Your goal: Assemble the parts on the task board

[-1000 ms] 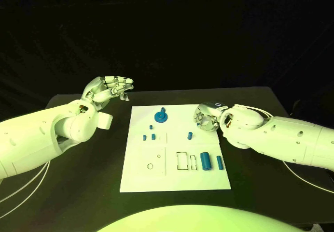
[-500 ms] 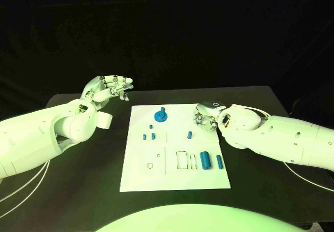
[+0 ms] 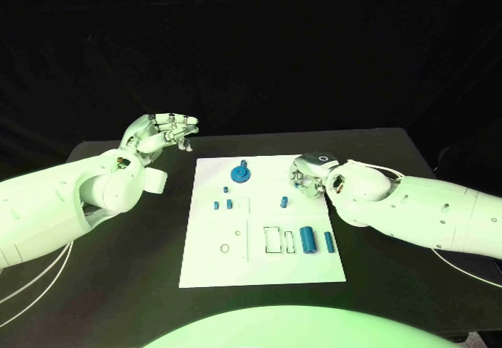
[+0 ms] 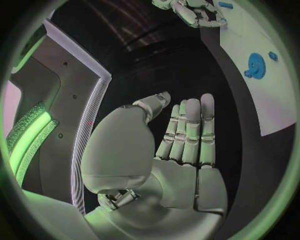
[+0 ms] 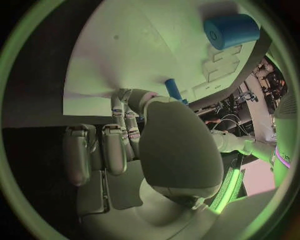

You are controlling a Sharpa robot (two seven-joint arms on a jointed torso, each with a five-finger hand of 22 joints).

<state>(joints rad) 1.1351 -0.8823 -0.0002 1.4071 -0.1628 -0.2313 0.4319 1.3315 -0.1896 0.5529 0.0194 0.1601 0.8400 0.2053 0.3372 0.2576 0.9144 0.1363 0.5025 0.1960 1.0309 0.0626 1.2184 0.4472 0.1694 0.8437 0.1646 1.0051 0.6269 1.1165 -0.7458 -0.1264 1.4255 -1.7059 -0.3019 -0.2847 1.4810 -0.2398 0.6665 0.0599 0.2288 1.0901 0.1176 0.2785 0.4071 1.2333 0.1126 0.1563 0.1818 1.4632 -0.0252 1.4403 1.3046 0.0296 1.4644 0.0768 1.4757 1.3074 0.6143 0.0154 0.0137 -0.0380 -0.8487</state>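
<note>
Right hand [image 3: 310,174] sits low over the right edge of the task board [image 3: 262,261], near its far end. Fingers curl down and inward; in the right wrist view [image 5: 125,145] the fingertips [image 5: 119,107] are well clear of the white board surface, and the bulky thumb base hides what lies between thumb and fingers. Cannot tell if it pinches anything or is simply closed. A small blue peg [image 5: 173,90] pokes out just past the thumb, partly hidden by it; contact unclear. This is probably the same small upright peg [image 3: 284,201] that the head view shows just inboard of the hand.

Further out from that hand, toward the robot's body, a large blue cylinder [image 3: 309,239] lies on the board with a slimmer blue rod [image 3: 329,243] beside it, and outlined rectangular slots [image 3: 273,241] on their other side. The wrist view shows the cylinder's end face [image 5: 230,31], cut by the circle's rim.

Across the board from the right hand stands a blue gear [image 3: 241,174] with a pin rising just behind it. Three tiny blue pieces [image 3: 224,201] cluster nearer the robot; too small to make out shape.

Left hand [image 3: 162,132] hovers off the board, past its far left corner, over the black table [image 3: 125,239]. It holds nothing, palm angled down, fingers [image 4: 187,132] gently curled and close together, thumb apart. The left wrist view catches the gear [image 4: 256,64] and the right hand [image 4: 194,12] at the rim, both distorted.
</note>
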